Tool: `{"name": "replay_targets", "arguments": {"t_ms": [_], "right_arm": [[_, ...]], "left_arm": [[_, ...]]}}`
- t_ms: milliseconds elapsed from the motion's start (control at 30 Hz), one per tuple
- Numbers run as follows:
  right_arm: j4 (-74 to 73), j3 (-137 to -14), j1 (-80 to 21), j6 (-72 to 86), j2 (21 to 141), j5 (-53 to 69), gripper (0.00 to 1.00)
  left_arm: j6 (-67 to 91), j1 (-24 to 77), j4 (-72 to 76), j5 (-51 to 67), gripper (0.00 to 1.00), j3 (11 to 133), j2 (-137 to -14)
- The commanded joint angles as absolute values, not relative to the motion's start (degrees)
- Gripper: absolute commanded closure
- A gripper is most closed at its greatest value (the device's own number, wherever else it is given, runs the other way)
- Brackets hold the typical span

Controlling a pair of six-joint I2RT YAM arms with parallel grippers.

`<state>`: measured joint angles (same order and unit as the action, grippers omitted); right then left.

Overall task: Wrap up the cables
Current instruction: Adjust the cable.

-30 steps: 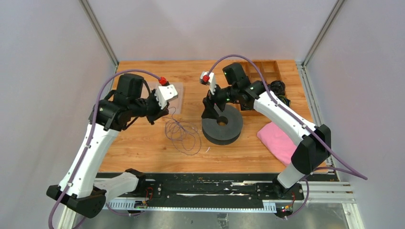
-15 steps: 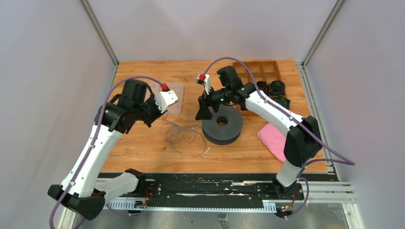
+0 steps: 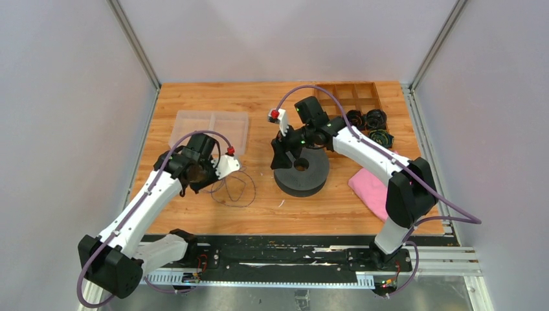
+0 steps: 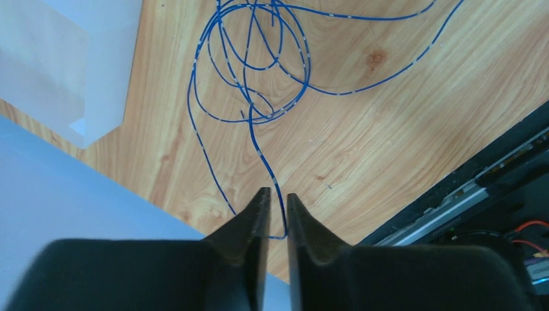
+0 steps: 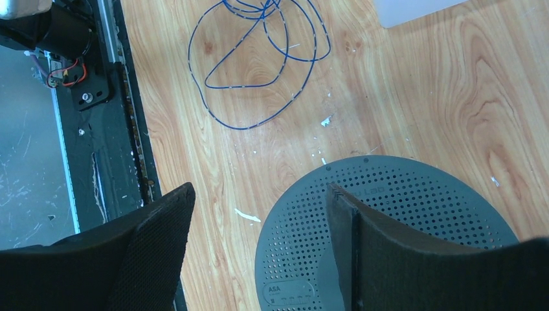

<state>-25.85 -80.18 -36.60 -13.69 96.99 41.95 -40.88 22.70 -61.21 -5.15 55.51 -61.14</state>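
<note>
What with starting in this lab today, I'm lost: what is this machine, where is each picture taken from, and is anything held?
These are two robot arms bolted at the near edge of a wooden table. One picture looks down from above. The other two come from a camera on each wrist, looking past its own black fingers. On the table lie a loose thin blue cable, a dark perforated ring, a clear tray, a pink cloth, a wooden divided box and small black coils. The left gripper is nearly closed, with a cable strand running through its narrow gap; whether it pinches, I cannot tell. The right gripper is wide open over the ring's edge, holding nothing.
</note>
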Motion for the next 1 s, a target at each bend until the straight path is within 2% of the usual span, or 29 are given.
{"name": "replay_targets", "arguments": {"t_ms": [0, 167, 300, 367, 500, 700, 867, 967], "right_arm": [[-26.45, -79.46, -37.69, -14.54, 97.32, 41.70, 0.27], [-25.77, -80.00, -37.75, -13.63, 98.68, 42.18, 0.28], [-26.15, -80.16, -37.79, -14.25, 98.34, 42.01, 0.28], [-26.19, -79.42, -37.66, -15.13, 96.95, 40.72, 0.28], [-26.58, -76.94, -37.62, -16.82, 93.04, 37.41, 0.28], [-29.32, -72.21, -35.21, -17.62, 86.11, 34.37, 0.28], [-30.54, -67.92, -31.73, -16.89, 81.11, 35.00, 0.28], [-30.50, -65.96, -30.30, -16.56, 79.09, 35.74, 0.28]], "left_arm": [[-43.65, 23.12, -61.40, -2.87, 0.77, 53.90, -58.78], [-44.14, 23.11, -66.28, 3.36, 0.49, 56.80, -59.22], [-42.68, 23.11, -65.98, 9.85, 0.16, 60.87, -59.58], [-40.74, 23.11, -64.02, 12.80, 0.06, 62.48, -60.96], [-36.26, 23.11, -53.81, 15.98, 0.05, 61.62, -65.69], [-33.96, 23.12, -40.12, 10.51, 0.06, 59.86, -76.31], [-37.26, 23.08, -35.83, 7.22, 0.08, 60.68, -85.94], [-38.35, 23.05, -35.65, 7.33, 0.14, 61.23, -90.35]]}}
